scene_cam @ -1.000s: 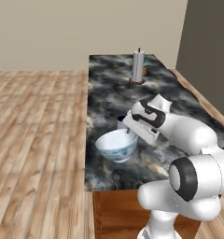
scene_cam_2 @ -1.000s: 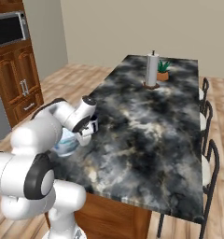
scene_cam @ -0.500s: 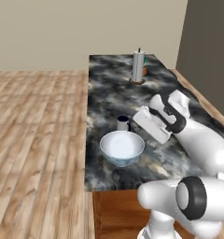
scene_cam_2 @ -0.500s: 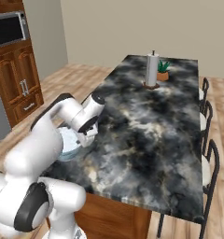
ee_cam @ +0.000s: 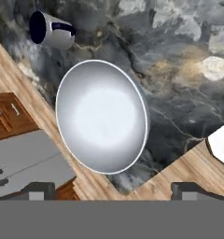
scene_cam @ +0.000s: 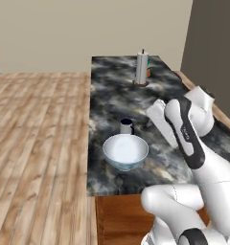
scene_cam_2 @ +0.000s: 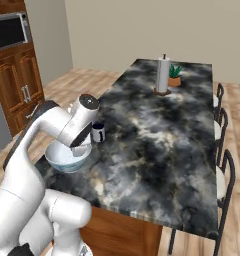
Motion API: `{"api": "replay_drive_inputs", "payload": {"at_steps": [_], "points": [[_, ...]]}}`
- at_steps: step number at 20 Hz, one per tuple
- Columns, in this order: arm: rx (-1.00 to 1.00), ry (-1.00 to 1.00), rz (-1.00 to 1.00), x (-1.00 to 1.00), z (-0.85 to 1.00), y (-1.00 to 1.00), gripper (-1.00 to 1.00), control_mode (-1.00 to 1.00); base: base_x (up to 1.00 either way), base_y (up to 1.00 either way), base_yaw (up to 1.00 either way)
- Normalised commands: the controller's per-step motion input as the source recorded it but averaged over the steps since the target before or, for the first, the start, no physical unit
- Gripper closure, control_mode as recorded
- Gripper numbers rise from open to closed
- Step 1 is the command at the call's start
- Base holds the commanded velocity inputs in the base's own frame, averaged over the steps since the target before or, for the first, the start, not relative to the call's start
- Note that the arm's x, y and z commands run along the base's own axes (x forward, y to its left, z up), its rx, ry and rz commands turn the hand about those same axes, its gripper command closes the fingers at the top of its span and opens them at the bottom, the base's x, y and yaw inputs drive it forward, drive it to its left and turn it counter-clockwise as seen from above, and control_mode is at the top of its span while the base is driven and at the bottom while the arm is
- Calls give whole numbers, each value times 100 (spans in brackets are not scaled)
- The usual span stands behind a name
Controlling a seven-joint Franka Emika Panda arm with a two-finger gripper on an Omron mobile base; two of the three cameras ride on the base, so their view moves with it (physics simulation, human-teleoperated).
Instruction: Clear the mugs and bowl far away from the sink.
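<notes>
The big white bowl sits upright on the dark stone desk, close to the near corner and close to the edge by the wood floor. In the hand view the bowl has nothing in it. A small white mug with a dark rim stands just behind the bowl. The two are very near each other, but they do not touch. From the right base view the mug shows its dark handle.

The end effector hangs to the right of the bowl with its two fingers spread wide apart. It holds nothing. The white arm bends over the near part of the desk and hides part of the bowl from that side.

Far down the desk stands a paper towel roll on a round base. A small green plant in an orange pot is just beside it. Both are well apart from the bowl and mug.

Dark chairs stand along the right side of the desk. Brown wood cupboards with a microwave are at the far left.
</notes>
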Motion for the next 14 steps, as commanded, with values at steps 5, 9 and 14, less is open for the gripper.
{"api": "replay_drive_inputs", "payload": {"at_steps": [5, 9, 14], "points": [[-9, 1, -62, -21, 31, 18, -100, -100, 0, 0, 0], [-2, 0, -46, -13, 48, 24, -100, -100, 0, 0, 0], [-3, -5, 31, -2, 40, -1, -100, -100, 0, 0, 0]]}}
